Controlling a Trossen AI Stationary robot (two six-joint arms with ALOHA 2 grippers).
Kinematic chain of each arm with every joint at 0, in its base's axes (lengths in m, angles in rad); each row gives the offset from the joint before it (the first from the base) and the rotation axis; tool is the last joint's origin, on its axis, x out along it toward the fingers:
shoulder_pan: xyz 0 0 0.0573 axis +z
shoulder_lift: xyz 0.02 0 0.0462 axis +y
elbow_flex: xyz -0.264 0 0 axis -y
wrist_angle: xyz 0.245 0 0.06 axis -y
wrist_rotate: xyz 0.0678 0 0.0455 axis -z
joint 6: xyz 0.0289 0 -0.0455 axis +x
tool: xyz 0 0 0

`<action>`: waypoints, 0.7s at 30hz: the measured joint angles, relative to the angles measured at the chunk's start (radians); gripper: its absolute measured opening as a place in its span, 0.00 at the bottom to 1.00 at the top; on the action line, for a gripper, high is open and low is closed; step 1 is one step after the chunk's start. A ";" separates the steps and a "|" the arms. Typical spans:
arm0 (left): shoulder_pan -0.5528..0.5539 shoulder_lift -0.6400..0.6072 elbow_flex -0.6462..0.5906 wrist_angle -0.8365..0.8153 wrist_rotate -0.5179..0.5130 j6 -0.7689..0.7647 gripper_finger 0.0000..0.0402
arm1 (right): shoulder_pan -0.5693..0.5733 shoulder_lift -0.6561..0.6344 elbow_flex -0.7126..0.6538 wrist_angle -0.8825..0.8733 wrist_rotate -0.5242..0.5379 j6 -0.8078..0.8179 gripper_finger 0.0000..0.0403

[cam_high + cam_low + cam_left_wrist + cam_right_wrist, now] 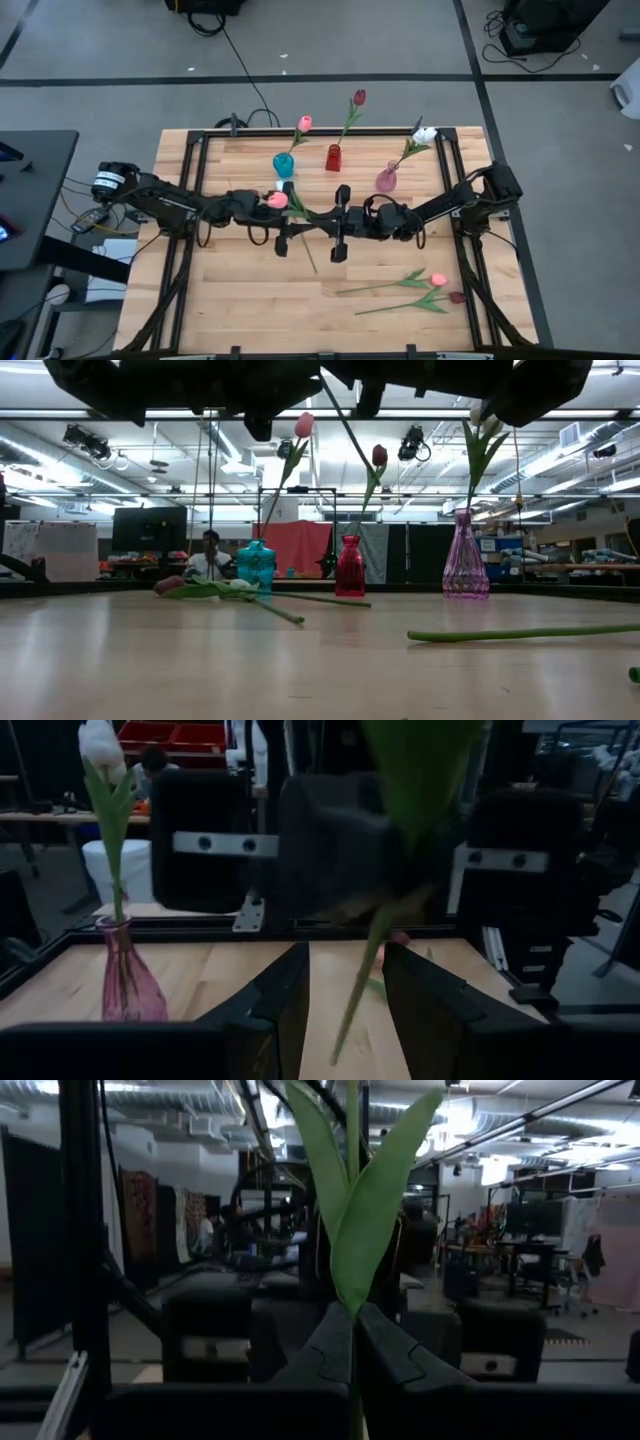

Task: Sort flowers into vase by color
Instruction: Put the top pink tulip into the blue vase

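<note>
Pink tulip held aloft mid-worktop, between two claws.

Right claw pinched tight on the green stem, leaves fanning just above the fingers in the right wrist view. Left claw spread to a narrow gap, stem passing between its fingers without clear contact. Long axis of the stem slanted from the pink head at the left claw's end, rightward and nearer, to the tail below the right claw. Blue vase with its own pink tulip just beyond the head, on the far side; left claw the nearer of the two to it. Red vase and pink glass vase each already carrying one flower. Two more tulips flat on the near right of the worktop.
</note>
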 joint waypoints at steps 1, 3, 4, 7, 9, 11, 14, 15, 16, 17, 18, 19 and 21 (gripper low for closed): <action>0.004 0.000 0.000 -0.002 -0.001 -0.001 0.34 | 0.000 0.000 0.000 0.000 0.000 0.002 0.03; 0.010 0.000 0.000 -0.002 0.001 -0.002 0.34 | 0.000 0.001 0.000 -0.004 0.000 0.003 0.03; 0.013 0.000 -0.001 -0.002 0.005 -0.003 0.34 | 0.000 0.001 0.000 -0.008 0.000 0.004 0.03; 0.015 0.000 -0.001 -0.002 0.010 -0.004 0.32 | 0.000 0.001 0.000 -0.012 0.000 0.006 0.03; 0.015 0.000 -0.001 0.000 0.011 -0.002 0.30 | 0.000 0.001 0.000 -0.013 0.001 0.007 0.03; 0.015 0.000 -0.001 0.000 0.013 0.002 0.25 | 0.000 0.001 0.000 -0.014 0.001 0.007 0.03; 0.014 0.000 -0.001 0.001 0.017 0.005 0.17 | 0.000 0.001 0.000 -0.014 0.004 0.013 0.03; 0.014 0.000 -0.001 0.002 0.017 0.008 0.14 | 0.000 0.001 0.000 -0.015 0.004 0.019 0.04; 0.014 0.000 -0.001 0.004 0.017 0.016 0.11 | 0.000 0.001 0.000 -0.015 0.005 0.025 0.04; 0.014 0.000 -0.001 0.006 0.019 0.020 0.08 | 0.000 0.001 0.000 -0.015 0.005 0.029 0.05; 0.014 0.000 -0.001 0.012 0.023 0.021 0.06 | 0.000 0.001 0.000 -0.015 0.005 0.030 0.05; 0.014 0.001 -0.001 0.016 0.027 0.022 0.03 | 0.000 0.001 0.000 -0.017 0.005 0.030 0.05; 0.014 0.001 -0.002 0.026 0.038 0.021 0.02 | 0.000 0.000 0.001 -0.018 0.004 0.031 0.05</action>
